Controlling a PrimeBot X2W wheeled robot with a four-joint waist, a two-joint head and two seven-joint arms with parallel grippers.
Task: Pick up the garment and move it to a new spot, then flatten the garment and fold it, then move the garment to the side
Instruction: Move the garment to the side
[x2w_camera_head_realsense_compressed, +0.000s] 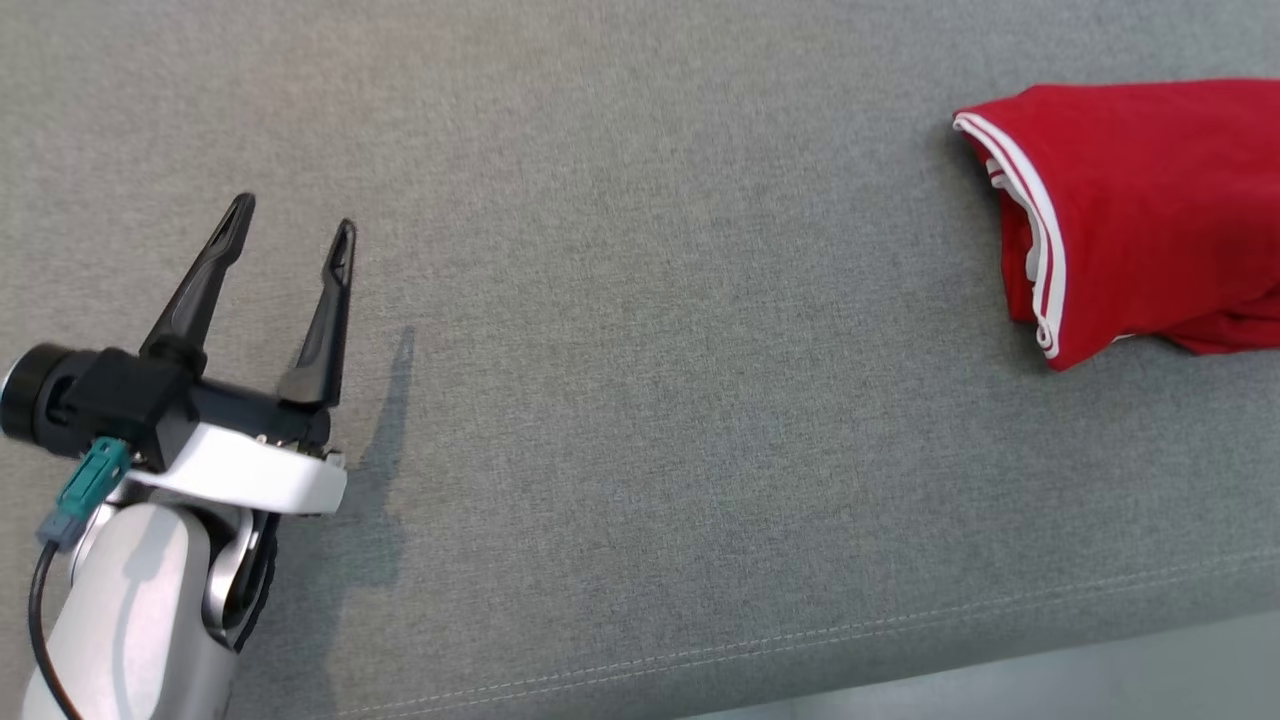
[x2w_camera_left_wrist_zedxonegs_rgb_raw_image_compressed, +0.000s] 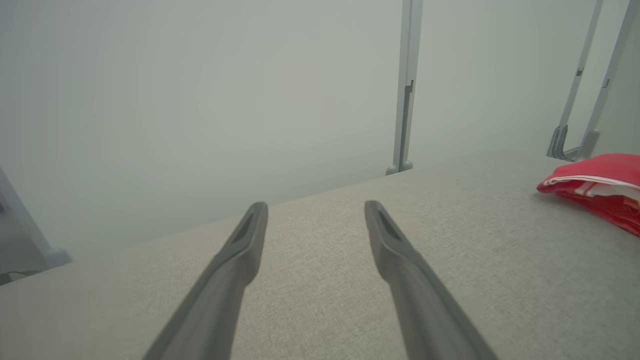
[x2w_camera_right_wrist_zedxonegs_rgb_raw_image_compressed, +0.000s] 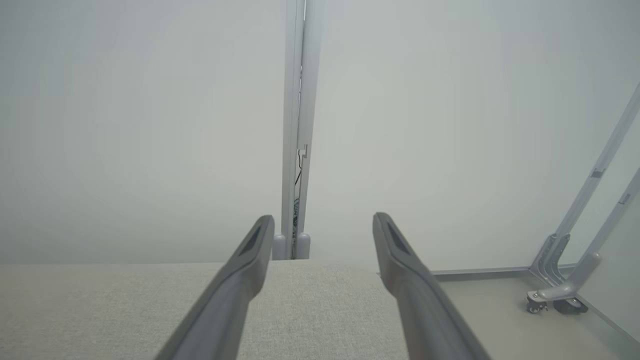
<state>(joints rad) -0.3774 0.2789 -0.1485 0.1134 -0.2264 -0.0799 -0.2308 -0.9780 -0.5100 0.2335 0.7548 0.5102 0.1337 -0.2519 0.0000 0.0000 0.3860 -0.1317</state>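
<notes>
- Grey woven surface (x2w_camera_head_realsense_compressed: 640, 420) is seen as wide open room between the left gripper (x2w_camera_head_realsense_compressed: 294, 215) and the garment (x2w_camera_head_realsense_compressed: 1150, 200). Its stitched front edge (x2w_camera_head_realsense_compressed: 900, 622) is bordered by pale floor (x2w_camera_head_realsense_compressed: 1100, 680).
- Garment is noted at the far right, cut off by the frame, well apart from the left gripper.
- Garment is recorded as red and folded compactly, with white striped trim (x2w_camera_head_realsense_compressed: 1042, 240) at its left end.
- Left gripper is noted released, with its fingers spread.
- Right gripper (x2w_camera_right_wrist_zedxonegs_rgb_raw_image_compressed: 322, 219) is likewise noted released, near a surface corner.

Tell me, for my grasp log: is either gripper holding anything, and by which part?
Nothing. Left gripper and right gripper are open, empty; the garment lies apart.
</notes>
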